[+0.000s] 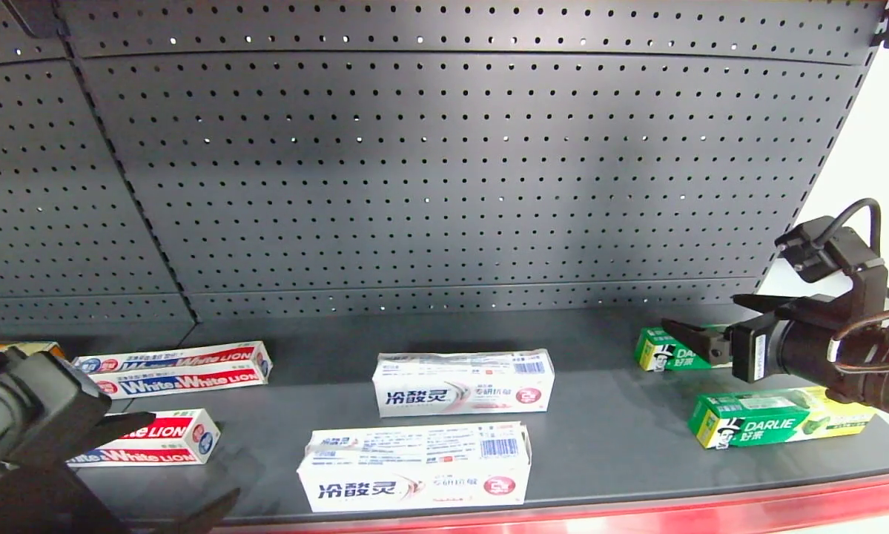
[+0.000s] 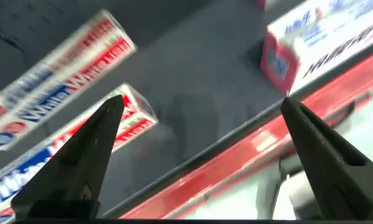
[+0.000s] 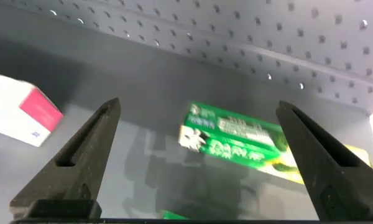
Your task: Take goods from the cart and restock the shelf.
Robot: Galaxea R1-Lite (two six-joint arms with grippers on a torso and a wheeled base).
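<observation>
The black right hand (image 1: 701, 312) has pointed fingers (image 1: 690, 333), looped cable (image 1: 856, 205).

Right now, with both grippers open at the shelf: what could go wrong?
1. The right gripper is open with the rear green box just ahead. Pushing in could shove the box backward instead of gripping it.
2. The front green box lies just below the right arm, so lowering the arm may knock it.
3. The left gripper sits beside the front red box, near the shelf lip. A sideways sweep could push the box off.

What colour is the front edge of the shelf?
The shelf edge is red; the head view shows it best.
</observation>
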